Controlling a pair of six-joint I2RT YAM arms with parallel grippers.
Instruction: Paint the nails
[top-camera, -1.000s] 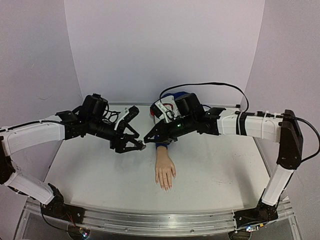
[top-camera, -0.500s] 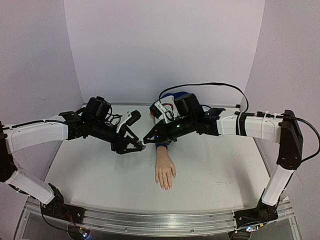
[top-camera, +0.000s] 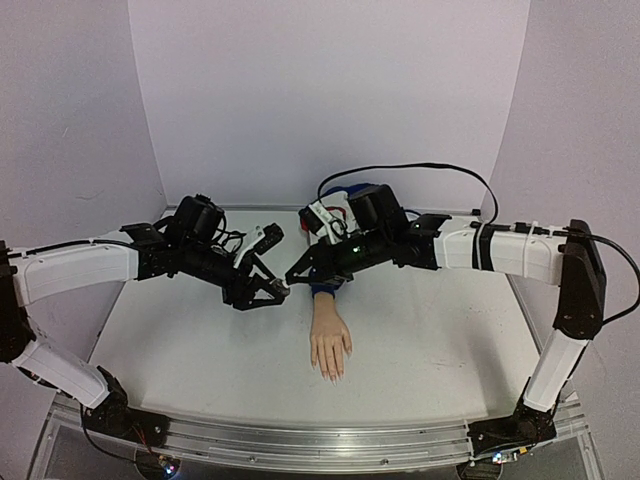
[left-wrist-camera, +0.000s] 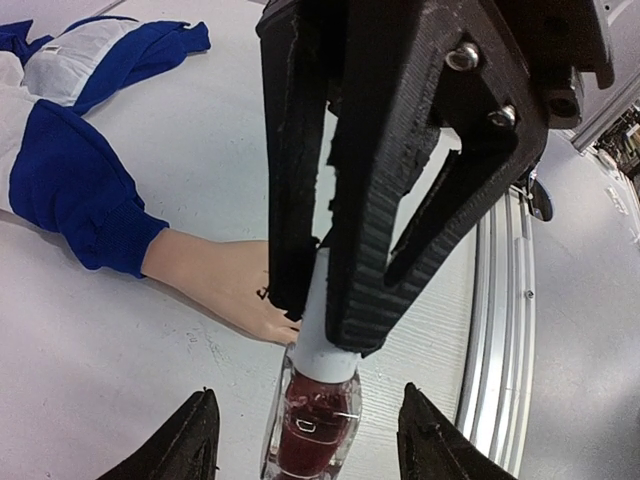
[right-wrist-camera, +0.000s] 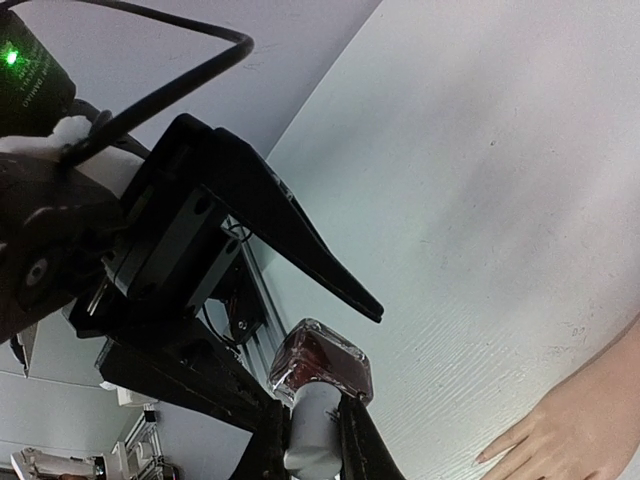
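Uncapping seems the step now: the right gripper (top-camera: 293, 277) pinches the cap (left-wrist-camera: 330, 350), the left gripper (left-wrist-camera: 308, 450) stands spread around the bottle (right-wrist-camera: 322, 365) and next must clamp it for twisting, while the nails (top-camera: 331, 375) lie on the hand (top-camera: 330, 345) nearby.

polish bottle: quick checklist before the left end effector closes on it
1. Cap held: right end effector is shut on the white cap: ok.
2. Alignment: small dark-red glass polish bottle sits between the fingers of the left end effector: ok.
3. Bottle gripped by left end effector: not ok, open, gaps on both sides.
4. Bottle apart from the pale skin-toned mannequin hand in the top view: ok.
5. Paint on the nails: no red polish visible.
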